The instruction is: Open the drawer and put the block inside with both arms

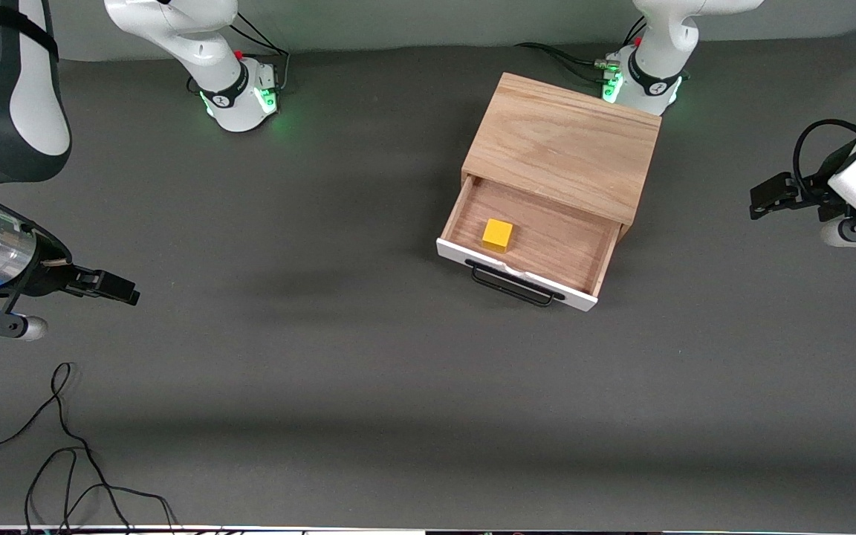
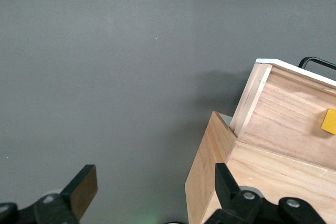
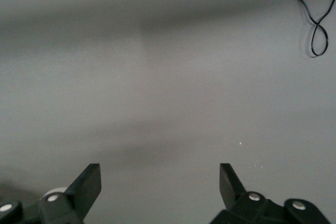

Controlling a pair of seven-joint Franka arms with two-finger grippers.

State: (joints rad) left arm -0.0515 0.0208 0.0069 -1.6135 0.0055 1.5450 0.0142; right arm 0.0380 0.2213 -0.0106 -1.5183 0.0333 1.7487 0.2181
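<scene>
The light oak cabinet [image 1: 565, 137] stands near the left arm's base. Its white-fronted drawer [image 1: 455, 253] is pulled open toward the front camera, with the black wire handle [image 1: 513, 286] on its front. The yellow block [image 1: 497, 234] lies inside the drawer on the wood floor. My left gripper [image 1: 756, 202] is open and empty, off to the side of the cabinet at the left arm's end of the table. Its wrist view shows the cabinet [image 2: 207, 182], the drawer's side wall [image 2: 294, 114] and part of the block [image 2: 329, 121]. My right gripper [image 1: 129, 292] is open and empty over bare table at the right arm's end.
A loose black cable [image 1: 64, 446] lies on the dark grey table [image 1: 339, 334] near the front edge at the right arm's end; it also shows in the right wrist view [image 3: 315, 24]. The left gripper [image 2: 156, 187] and right gripper [image 3: 160, 182] have only table between their fingers.
</scene>
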